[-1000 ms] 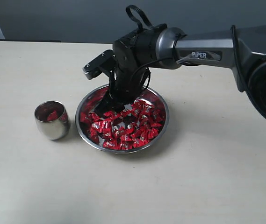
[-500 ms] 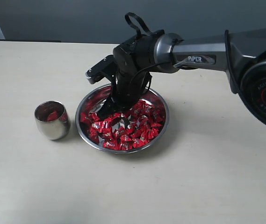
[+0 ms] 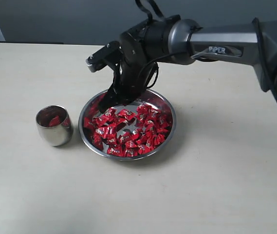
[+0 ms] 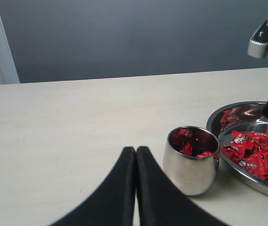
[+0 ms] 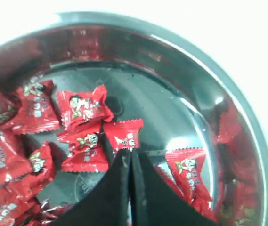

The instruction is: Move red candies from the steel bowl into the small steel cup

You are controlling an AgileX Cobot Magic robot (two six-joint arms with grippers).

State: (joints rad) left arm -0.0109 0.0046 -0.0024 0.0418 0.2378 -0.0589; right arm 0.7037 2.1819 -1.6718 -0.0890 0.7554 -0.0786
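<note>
The steel bowl (image 3: 163, 100) sits mid-table with many red candies (image 3: 128, 131) heaped in it. My right gripper (image 3: 106, 106) hangs over the bowl's far-left part, a little above the candies. In the right wrist view the right gripper (image 5: 130, 153) is shut, and its tips hold nothing above the bowl's bare bottom (image 5: 171, 108). The small steel cup (image 3: 54, 126) stands left of the bowl, with a few red candies (image 4: 186, 148) inside. My left gripper (image 4: 135, 149) is shut on nothing, high over the table short of the cup (image 4: 190, 165).
The pale table (image 3: 216, 185) stretches around bowl and cup. The right arm (image 3: 211, 46) reaches in from the right, above the bowl's far side. A grey wall (image 4: 134, 37) backs the table. The bowl's rim (image 4: 228, 110) nearly touches the cup.
My right gripper has risen out of the candy pile and shifted slightly toward the bowl's far-left rim, with no candy at its tips. Cup and bowl have not moved.
</note>
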